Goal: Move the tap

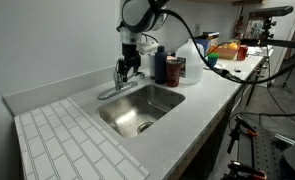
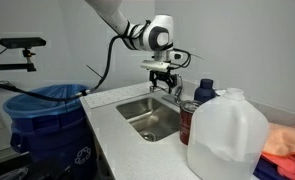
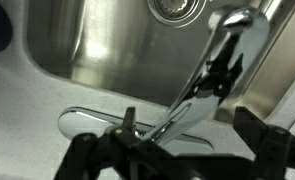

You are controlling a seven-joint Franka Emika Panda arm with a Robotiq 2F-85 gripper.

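Note:
The chrome tap (image 3: 209,75) stands behind the steel sink (image 3: 97,45) on its flat base plate (image 3: 82,122). Its curved spout reaches out over the basin. The tap also shows in both exterior views (image 1: 114,88) (image 2: 178,92). My gripper (image 3: 192,128) is low over the tap, open, with one finger on each side of the spout near its base. Neither finger visibly touches the metal. In both exterior views the gripper (image 1: 130,70) (image 2: 165,78) points down at the back edge of the sink (image 1: 137,108).
A dark blue bottle and a dark red cup stand on the counter close beside the tap. A large translucent jug (image 2: 227,130) stands near the counter's edge, beside cloths (image 2: 287,145). A blue bin (image 2: 49,112) stands beyond the counter. The sink drain (image 3: 175,8) lies below the spout.

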